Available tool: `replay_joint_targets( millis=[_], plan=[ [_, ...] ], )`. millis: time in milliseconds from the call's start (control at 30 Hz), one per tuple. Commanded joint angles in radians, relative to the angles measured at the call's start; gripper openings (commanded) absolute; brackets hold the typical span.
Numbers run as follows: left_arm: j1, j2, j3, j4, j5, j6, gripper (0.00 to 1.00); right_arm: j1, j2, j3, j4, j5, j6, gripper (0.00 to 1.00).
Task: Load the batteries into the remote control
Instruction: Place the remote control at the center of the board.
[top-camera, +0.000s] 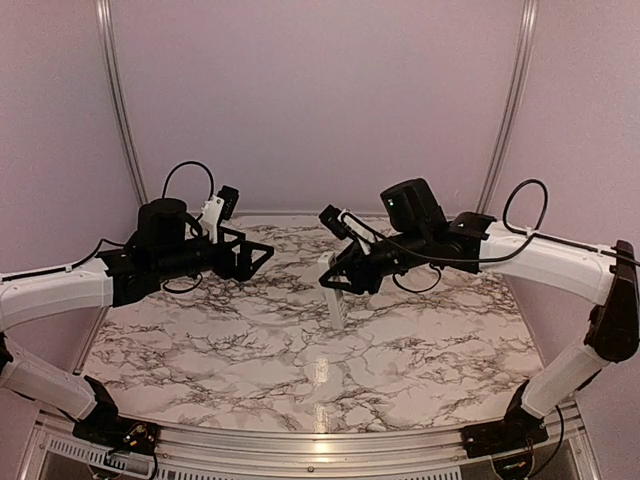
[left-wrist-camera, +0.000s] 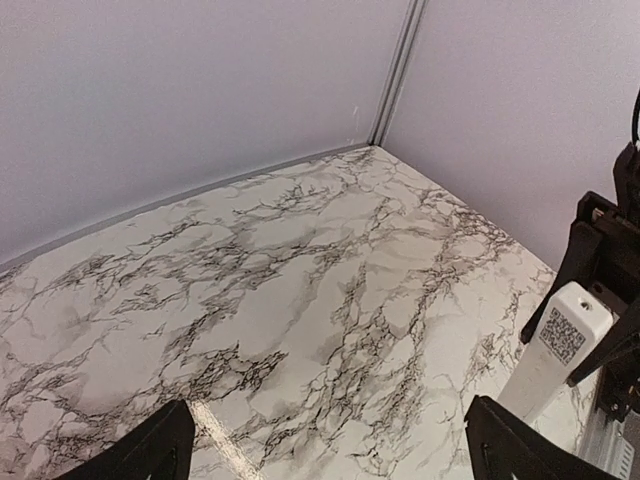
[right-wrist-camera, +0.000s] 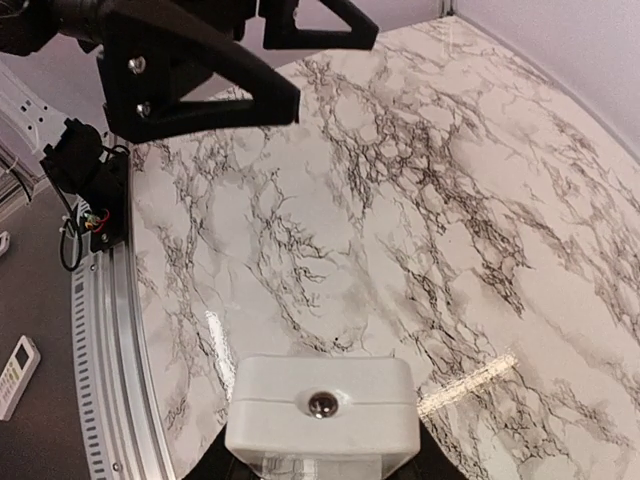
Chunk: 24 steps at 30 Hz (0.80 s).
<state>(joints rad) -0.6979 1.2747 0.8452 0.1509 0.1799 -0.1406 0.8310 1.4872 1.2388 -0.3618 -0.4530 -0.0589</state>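
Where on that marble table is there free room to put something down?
Almost everywhere: the white, grey-veined marble tabletop is bare along the near edge, the far lilac wall and both sides. Only the middle is crowded, overhead: the open left gripper faces the right gripper, which holds the slim white plastic remote control there.

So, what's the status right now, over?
Left gripper open, empty. Right gripper shut on remote control. Batteries not in view. No obstacle seen.
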Motion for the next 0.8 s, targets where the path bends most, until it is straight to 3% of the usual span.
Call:
replay_joint_targets(
  millis=[0, 433, 767],
  plan=[
    [0.038, -0.020, -0.008, -0.038, -0.158, -0.132, 0.99, 0.010, 0.132, 0.116, -0.256, 0.133, -0.028, 0.00],
    [0.052, -0.020, -0.080, -0.027, -0.235, -0.193, 0.99, 0.022, 0.472, 0.353, -0.514, 0.277, -0.069, 0.04],
    [0.058, -0.001, -0.143, 0.026, -0.259, -0.218, 0.99, 0.023, 0.637, 0.439, -0.574, 0.325, -0.068, 0.05]
  ],
)
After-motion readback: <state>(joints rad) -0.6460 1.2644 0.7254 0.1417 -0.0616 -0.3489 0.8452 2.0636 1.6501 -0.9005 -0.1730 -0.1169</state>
